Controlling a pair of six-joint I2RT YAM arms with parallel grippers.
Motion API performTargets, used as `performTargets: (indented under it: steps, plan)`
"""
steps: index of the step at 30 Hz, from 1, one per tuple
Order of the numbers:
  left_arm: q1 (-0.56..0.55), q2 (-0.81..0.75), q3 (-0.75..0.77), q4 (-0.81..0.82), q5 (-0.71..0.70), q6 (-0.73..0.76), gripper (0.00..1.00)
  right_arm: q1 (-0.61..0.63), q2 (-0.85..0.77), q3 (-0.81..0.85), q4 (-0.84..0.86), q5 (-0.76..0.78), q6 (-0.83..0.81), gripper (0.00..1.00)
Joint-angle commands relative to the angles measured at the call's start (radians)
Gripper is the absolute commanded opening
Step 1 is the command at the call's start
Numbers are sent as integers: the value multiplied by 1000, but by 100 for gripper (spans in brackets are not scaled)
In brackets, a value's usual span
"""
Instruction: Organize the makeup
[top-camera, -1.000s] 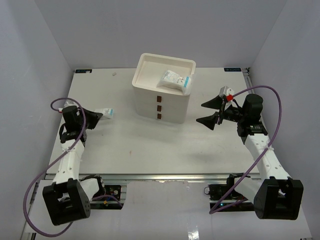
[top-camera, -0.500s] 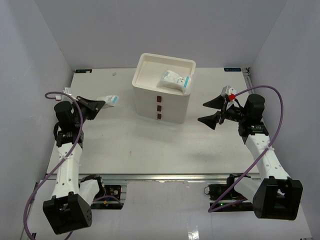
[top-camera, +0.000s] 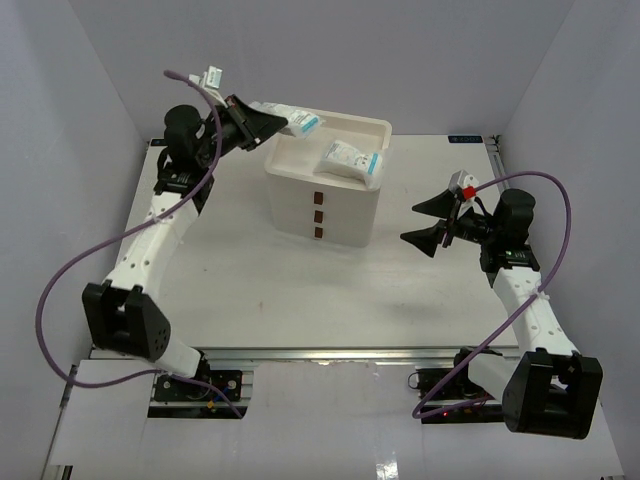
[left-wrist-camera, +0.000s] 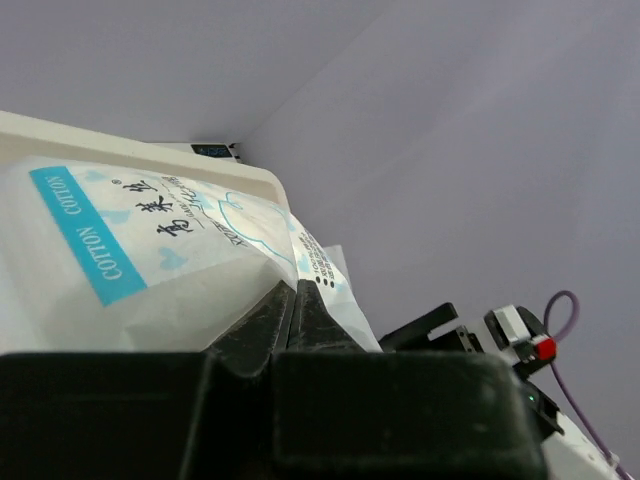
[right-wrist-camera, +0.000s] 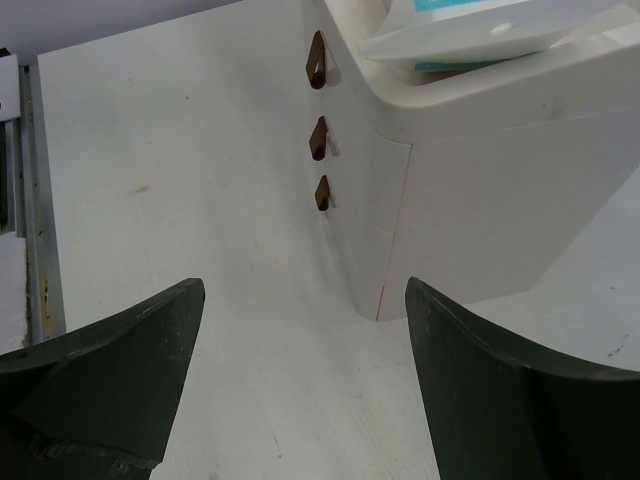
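Observation:
My left gripper (top-camera: 272, 124) is shut on a flat white sachet (top-camera: 293, 119) with blue print and holds it in the air over the back left corner of the cream three-drawer box (top-camera: 300, 195). In the left wrist view the sachet (left-wrist-camera: 150, 250) reads "COTTON" and fills the left side above the closed fingers (left-wrist-camera: 270, 315). Another sachet (top-camera: 349, 160) lies in the box's top tray at the right. My right gripper (top-camera: 425, 224) is open and empty to the right of the box; it faces the box's right side. Sponges, tube and bottle are out of view.
The white table (top-camera: 250, 280) runs to a metal rail at its near edge. Grey walls stand close at left, right and back. The box (right-wrist-camera: 480, 170) is the only obstacle between the arms.
My left arm has swung up from the table's left side to above the box's back left corner, carrying the sachet. The right gripper has barely moved.

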Motion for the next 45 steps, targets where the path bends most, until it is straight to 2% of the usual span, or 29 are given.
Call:
performTargets:
  steps: [1,6,8,9,10,12,16,19,24,27,29,32,38,45]
  plan:
    - [-66,170,165,-44,-52,32,0,-17,-7,-2,43,-28,11,88]
    - [-80,301,243,-99,-104,28,0,-32,-10,-4,46,-34,16,88]
    - [-84,323,261,-106,-100,25,17,-35,-10,-3,48,-38,16,88]
    - [-85,328,268,-111,-100,21,28,-36,-9,-3,48,-39,16,88]
    - [-85,332,271,-112,-94,20,45,-38,-9,-3,47,-41,16,88]
    - [-87,327,271,-108,-82,29,62,-40,-7,-3,46,-43,18,88]
    - [-87,293,262,-107,-80,47,86,-54,-5,3,36,-54,24,88]
    - [-87,246,246,-105,-81,65,95,-68,-5,7,25,-63,25,88]
    - [-87,131,172,-96,-66,121,98,-96,0,33,-54,-64,-8,88]
    - [-85,36,87,-104,-48,197,98,-112,-9,52,-141,-18,-47,97]
    - [-85,-65,-11,-113,-37,275,98,-119,-39,50,-186,44,-83,90]
    - [-82,-273,-177,-135,-37,413,98,-121,-115,17,-210,211,-92,90]
    - [-80,-655,-611,-153,-126,549,98,-128,-190,-8,-351,449,-79,90]
    - [-80,-878,-772,-230,-188,616,98,-133,-268,-64,-377,688,3,90]
